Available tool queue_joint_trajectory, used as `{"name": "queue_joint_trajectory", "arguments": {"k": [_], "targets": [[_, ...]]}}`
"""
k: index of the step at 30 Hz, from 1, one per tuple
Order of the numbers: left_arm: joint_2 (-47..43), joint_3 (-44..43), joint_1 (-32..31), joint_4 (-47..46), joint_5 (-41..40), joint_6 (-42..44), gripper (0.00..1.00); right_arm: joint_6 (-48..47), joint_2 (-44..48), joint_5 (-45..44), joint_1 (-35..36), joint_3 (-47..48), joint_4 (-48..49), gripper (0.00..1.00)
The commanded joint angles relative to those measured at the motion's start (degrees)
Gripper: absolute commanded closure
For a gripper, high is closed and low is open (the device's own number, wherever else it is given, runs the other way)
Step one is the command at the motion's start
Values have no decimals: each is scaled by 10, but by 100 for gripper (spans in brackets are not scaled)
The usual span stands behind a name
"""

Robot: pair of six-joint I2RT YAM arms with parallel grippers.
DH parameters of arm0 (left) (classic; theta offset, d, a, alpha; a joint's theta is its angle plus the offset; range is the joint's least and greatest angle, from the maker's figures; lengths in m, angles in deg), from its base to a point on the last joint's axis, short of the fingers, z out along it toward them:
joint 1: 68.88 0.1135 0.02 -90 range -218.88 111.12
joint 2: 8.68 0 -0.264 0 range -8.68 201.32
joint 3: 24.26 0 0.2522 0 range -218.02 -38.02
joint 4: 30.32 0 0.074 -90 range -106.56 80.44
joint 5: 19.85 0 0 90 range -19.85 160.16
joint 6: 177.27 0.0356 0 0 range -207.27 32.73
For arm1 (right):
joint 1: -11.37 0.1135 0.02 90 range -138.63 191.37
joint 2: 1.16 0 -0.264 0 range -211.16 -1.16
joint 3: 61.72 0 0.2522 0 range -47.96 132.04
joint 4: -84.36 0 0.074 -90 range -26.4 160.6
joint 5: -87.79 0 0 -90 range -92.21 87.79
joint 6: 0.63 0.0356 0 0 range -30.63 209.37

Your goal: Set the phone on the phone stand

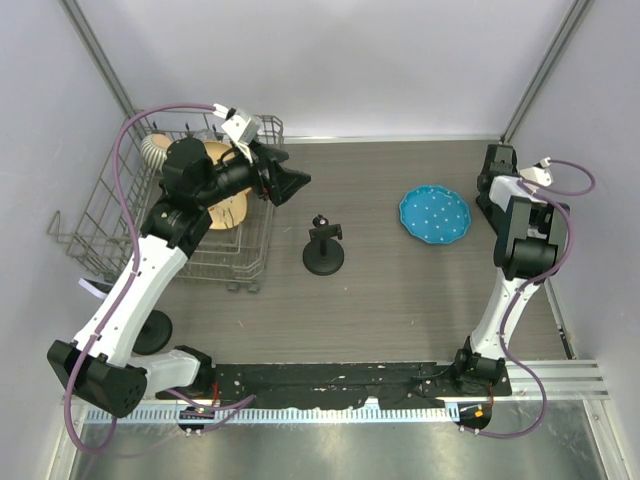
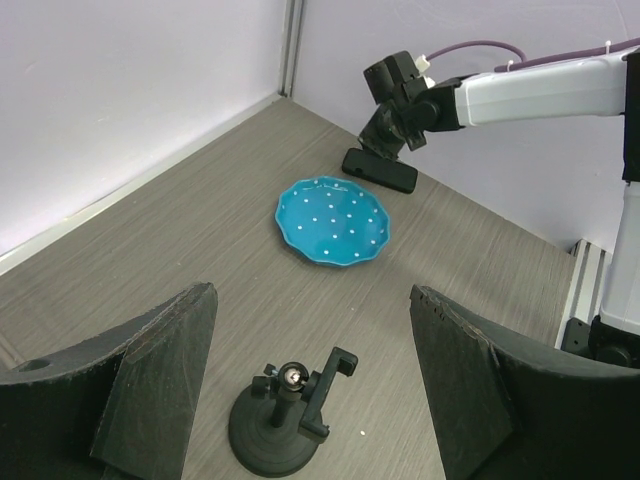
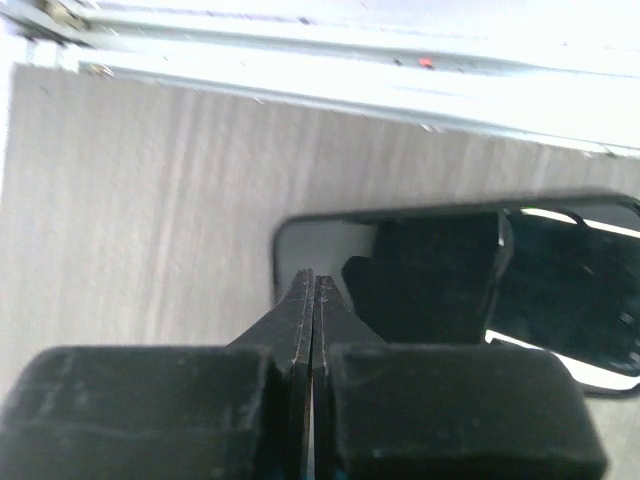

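Black phone lies flat on the wood-grain worktop, right under the right pincer. Its jaws are pressed tight together with nothing between them, tips over the phone's end. The left pincer gapes wide, empty. Just below and ahead of it stands the phone stand, with a blue dotted plate beyond.

Phone — black slab, glossy face up, lying flat on the tabletop at the far right, close to the side wall. Its face is dark w/ bright reflections across it. Phone stand — all black, round base, short post w/ a ball joint and a small clamp tilted on top. It stands upright approx. mid-table, well apart from the phone.
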Motion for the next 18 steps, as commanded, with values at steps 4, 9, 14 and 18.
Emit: {"name": "queue_joint_trajectory", "arguments": {"k": [4,9,14,18], "targets": [[-6,-18,3,-13,7,8,18,75,-78,-104,-7,144,-46,99],[3,-21,8,-10,6,9,18,122,-124,-151,-1,235,-126,99],[2,-23,8,-5,6,10,18,115,-172,-197,12,313,-185,99],[0,-24,9,1,7,14,18,71,-199,-205,14,346,-187,99]]}}
